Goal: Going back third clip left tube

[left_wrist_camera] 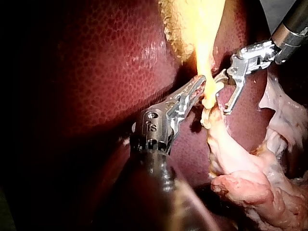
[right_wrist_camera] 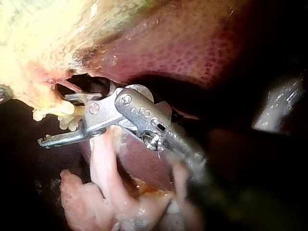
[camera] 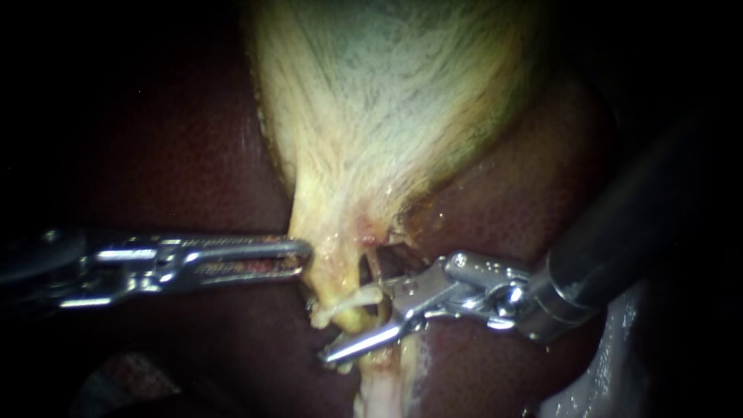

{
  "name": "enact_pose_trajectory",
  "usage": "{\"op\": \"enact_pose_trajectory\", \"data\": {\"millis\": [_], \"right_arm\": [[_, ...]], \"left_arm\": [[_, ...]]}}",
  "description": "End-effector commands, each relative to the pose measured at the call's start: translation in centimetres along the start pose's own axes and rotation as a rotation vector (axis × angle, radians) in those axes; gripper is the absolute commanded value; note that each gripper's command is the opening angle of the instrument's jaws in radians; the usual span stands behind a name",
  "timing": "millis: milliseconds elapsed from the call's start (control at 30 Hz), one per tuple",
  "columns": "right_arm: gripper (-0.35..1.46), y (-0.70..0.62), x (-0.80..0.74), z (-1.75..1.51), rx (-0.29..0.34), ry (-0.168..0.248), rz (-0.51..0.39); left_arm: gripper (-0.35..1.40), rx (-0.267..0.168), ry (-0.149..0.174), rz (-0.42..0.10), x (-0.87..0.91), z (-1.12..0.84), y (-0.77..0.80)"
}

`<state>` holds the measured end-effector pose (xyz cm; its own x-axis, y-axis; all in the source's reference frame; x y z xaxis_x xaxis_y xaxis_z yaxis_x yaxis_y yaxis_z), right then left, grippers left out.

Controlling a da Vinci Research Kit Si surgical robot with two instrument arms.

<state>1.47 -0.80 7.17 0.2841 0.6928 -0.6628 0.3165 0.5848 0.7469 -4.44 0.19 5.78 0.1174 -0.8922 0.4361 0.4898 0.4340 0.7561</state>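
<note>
The pale yellow gallbladder point(camera: 387, 101) narrows to a neck point(camera: 329, 263) over the dark red liver point(camera: 178, 155). My left instrument point(camera: 303, 258) comes in level from the left, its jaws shut on the neck's edge, also seen in the left wrist view point(left_wrist_camera: 201, 86). My right instrument point(camera: 352, 321) stands open just right of the neck, one jaw low and long, the other up by a thin tube point(camera: 373, 265). A pale clip point(camera: 348, 302) lies between its jaws point(right_wrist_camera: 60, 120) without being gripped. I can make out this clip across the duct at the neck.
Liver point(left_wrist_camera: 106, 67) surrounds the work site on both sides. Loose pink-white tissue point(camera: 379, 391) hangs below the right jaws, seen bulkier in the wrist views point(left_wrist_camera: 250, 178) point(right_wrist_camera: 96, 192). A whitish mass point(camera: 596, 379) lies at the lower right under the right shaft point(camera: 619, 224).
</note>
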Motion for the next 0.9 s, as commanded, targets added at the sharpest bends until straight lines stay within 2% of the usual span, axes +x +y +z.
{"op": "enact_pose_trajectory", "data": {"millis": [33, 300, 467, 667, 900], "right_arm": [[0.53, -0.01, 0.02, -0.06, -0.008, 0.004, -0.003], [0.56, -0.11, 0.18, -0.50, -0.059, 0.028, -0.058], [0.57, -0.22, 0.33, -0.77, -0.096, 0.040, -0.121], [0.58, -0.36, 0.42, -1.10, -0.140, -0.004, -0.174], [0.59, -0.47, 0.43, -1.39, -0.176, -0.035, -0.215]], "left_arm": [[-0.35, 0.001, 0.000, 0.000, 0.00, 0.00, 0.00], [-0.35, 0.001, 0.000, 0.000, 0.00, 0.00, 0.00], [-0.35, 0.001, 0.000, 0.001, 0.01, 0.01, 0.00], [-0.35, 0.000, -0.001, 0.001, 0.02, 0.02, 0.00], [-0.35, 0.000, -0.001, 0.001, 0.02, 0.03, 0.00]]}}
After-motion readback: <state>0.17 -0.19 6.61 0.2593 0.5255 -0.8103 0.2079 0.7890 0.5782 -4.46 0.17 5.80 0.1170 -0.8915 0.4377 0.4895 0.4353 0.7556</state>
